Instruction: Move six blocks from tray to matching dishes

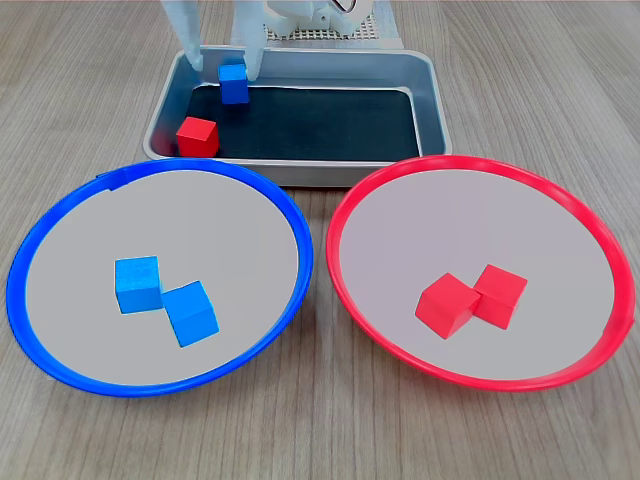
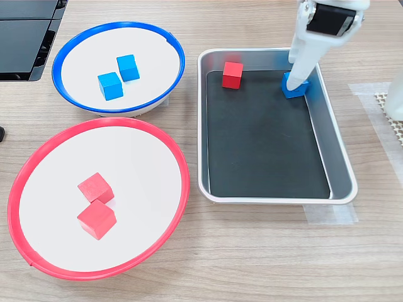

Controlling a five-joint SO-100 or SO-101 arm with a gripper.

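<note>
Gripper [image 1: 228, 62] straddles the blue block [image 1: 233, 83] at the tray's [image 1: 430, 100] upper left in the first exterior view, fingers wide, one either side, not yet clamped. Blue block sits directly beneath; closing looks like the next move.

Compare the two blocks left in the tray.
The blue block sits between the end effector's fingers; the red block stands free. In the first exterior view, blue lies at the tray's far wall, red in its near-left corner. Both are small cubes of equal size.
</note>
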